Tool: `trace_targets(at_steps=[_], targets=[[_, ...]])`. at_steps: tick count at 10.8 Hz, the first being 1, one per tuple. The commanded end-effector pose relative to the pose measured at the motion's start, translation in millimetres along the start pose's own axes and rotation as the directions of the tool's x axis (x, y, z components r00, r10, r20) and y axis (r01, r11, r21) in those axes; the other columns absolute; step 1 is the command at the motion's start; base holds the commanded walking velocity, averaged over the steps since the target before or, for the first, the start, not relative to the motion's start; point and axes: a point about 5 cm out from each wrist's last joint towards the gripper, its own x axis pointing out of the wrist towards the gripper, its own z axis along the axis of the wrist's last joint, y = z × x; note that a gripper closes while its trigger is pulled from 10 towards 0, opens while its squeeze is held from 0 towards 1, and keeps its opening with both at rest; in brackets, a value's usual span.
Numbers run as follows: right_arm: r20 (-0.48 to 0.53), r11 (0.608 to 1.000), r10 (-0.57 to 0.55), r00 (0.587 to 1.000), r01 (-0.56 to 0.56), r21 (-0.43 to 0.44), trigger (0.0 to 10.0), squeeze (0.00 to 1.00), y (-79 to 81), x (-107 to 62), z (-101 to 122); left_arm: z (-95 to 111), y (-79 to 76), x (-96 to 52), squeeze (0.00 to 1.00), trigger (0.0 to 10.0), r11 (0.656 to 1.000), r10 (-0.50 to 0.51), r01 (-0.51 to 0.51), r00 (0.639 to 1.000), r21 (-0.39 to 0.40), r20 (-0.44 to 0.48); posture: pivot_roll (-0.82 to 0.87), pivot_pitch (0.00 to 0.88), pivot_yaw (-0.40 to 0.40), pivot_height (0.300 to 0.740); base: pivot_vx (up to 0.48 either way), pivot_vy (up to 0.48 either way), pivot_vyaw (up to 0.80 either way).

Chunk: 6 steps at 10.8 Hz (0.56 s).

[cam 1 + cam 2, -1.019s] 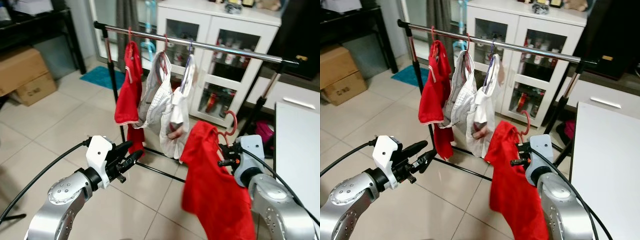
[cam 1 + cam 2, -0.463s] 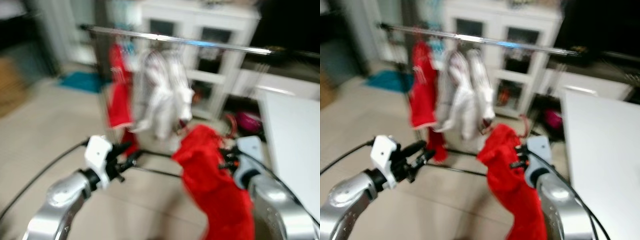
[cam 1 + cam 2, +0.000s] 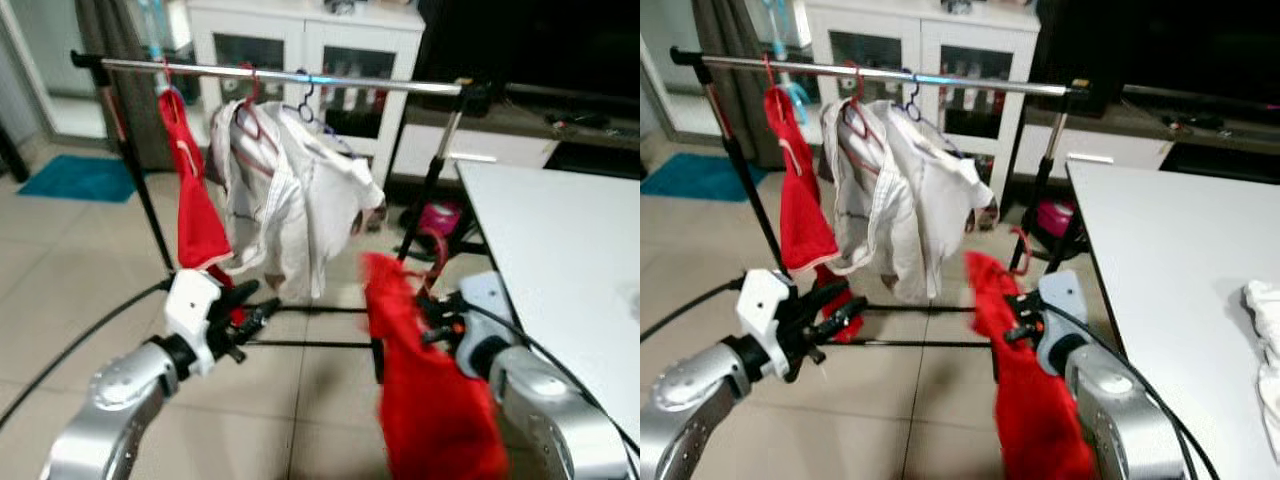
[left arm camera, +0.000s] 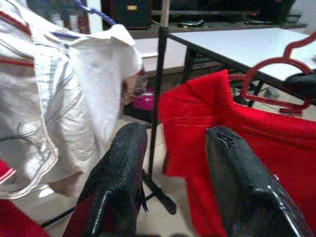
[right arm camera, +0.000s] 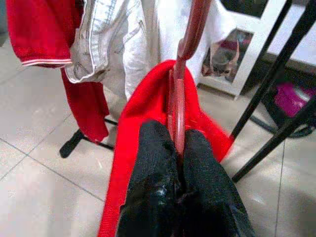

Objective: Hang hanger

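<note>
**Red shirt on its hanger held below the rail**

A clothes rack (image 3: 440,200) stands on the tiled floor (image 3: 70,250), its metal rail (image 3: 280,78) running across the upper part of the head views. To the robot's right a white table (image 3: 1160,250) reaches toward the rack, with a pale cloth (image 3: 1265,310) lying at its far right edge. Behind the rack is a white cabinet (image 3: 310,45) with glass doors, and a teal mat (image 3: 75,178) lies on the floor at far left.

Three garments already hang on the rail: a red top (image 3: 190,200) nearest the left end, then a white garment (image 3: 265,220) on a red hook, then a white shirt (image 3: 335,200) on a blue hook.

The red shirt (image 3: 425,400) hangs low at the right, well below the rail and in front of the rack's right post. Its red hanger (image 5: 185,59) rises out of the collar, the hook curling up beside the post.

The right gripper (image 5: 177,148) has its two fingers pressed together on the hanger's neck, just above the shirt collar. The left gripper (image 4: 173,163) is raised at lower left, fingers parted with nothing between them, pointing toward the red shirt and the rack post.
</note>
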Motion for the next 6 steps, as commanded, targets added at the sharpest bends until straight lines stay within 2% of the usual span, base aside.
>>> trace_targets(at_steps=[1, 6], targets=[[0.053, 1.0, 0.009, 0.999, -0.008, -0.024, 10.0, 0.0, -1.7, -0.4, 12.2, 1.5, -1.0, 0.6, 0.0, 10.0, 1.0, -0.006, 0.006, 1.0, 0.002, 0.004, 0.02, 0.0, -0.035, 0.74, 0.0, 0.326, 0.0], [0.111, 0.995, 0.098, 0.989, -0.094, -0.044, 10.0, 0.0, -1.9, -1.2, 26.8, 1.9, -2.4, -0.4, 0.0, 10.0, 1.0, -0.004, 0.004, 1.0, 0.005, 0.004, 0.03, 0.0, -0.039, 0.74, 0.0, 0.372, 0.0]])
